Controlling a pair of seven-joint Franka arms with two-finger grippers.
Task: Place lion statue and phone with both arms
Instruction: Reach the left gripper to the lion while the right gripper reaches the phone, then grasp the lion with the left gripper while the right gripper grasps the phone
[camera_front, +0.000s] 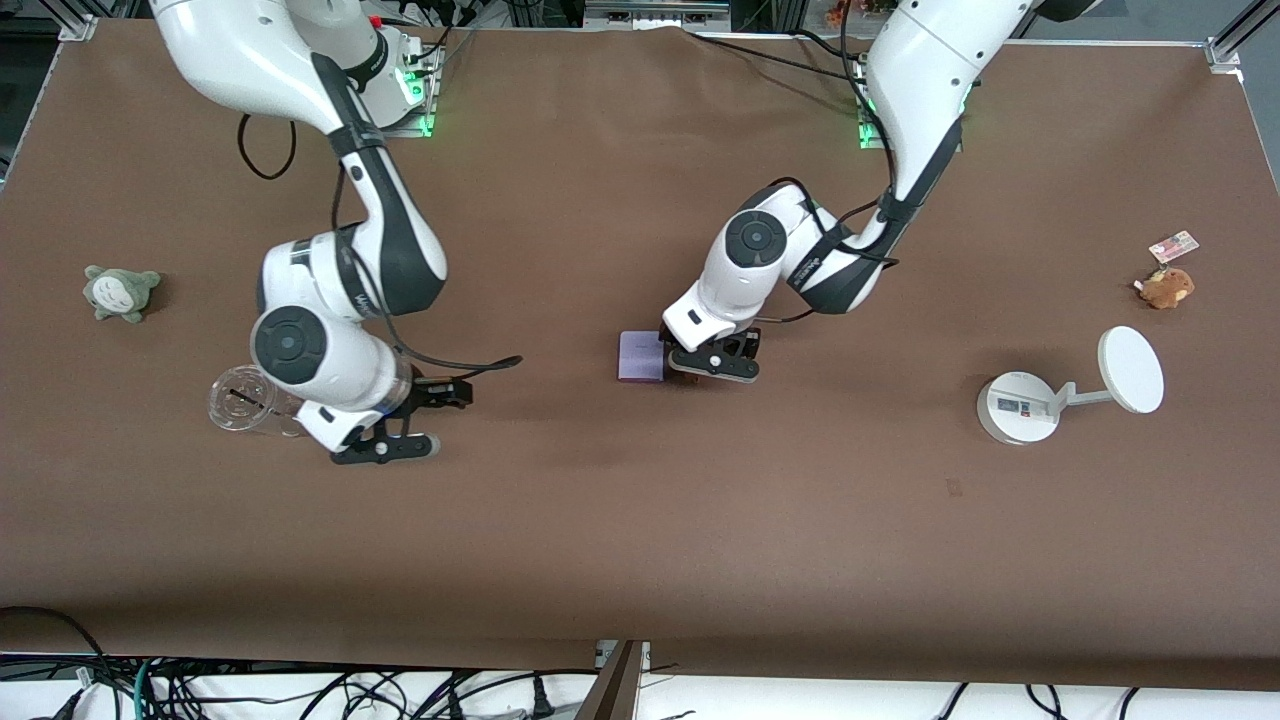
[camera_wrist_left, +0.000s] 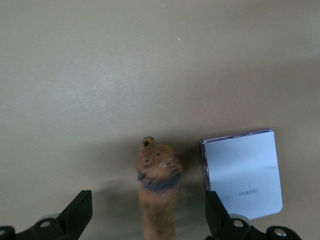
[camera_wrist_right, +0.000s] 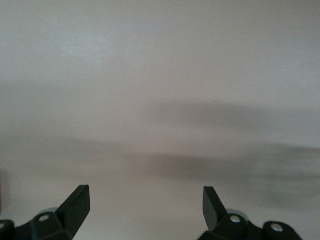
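Orange-brown lion statue (camera_wrist_left: 158, 190) lying mid-table, dark head end; flat lavender phone (camera_wrist_left: 243, 172) just beside it.

Brown table (camera_front: 640, 520) carries: phone (camera_front: 641, 357) at middle, lion statue (camera_wrist_left: 158, 192) just beside it; clear cup (camera_front: 238, 400), grey-green plush (camera_front: 120, 292) toward right arm's end; white stand (camera_front: 1020, 407), brown plush (camera_front: 1166, 287), small card (camera_front: 1173, 245) toward left arm's end.

The only word that reads clearly is "HUAWEI", printed in small grey letters on the pale face of the phone (camera_wrist_left: 243, 172), which lies just beside the lion statue (camera_wrist_left: 158, 187). The white stand's (camera_front: 1018, 407) round base carries a small label, and a small card (camera_front: 1173, 245) lies near the brown plush toy (camera_front: 1166, 287); neither print can be read.
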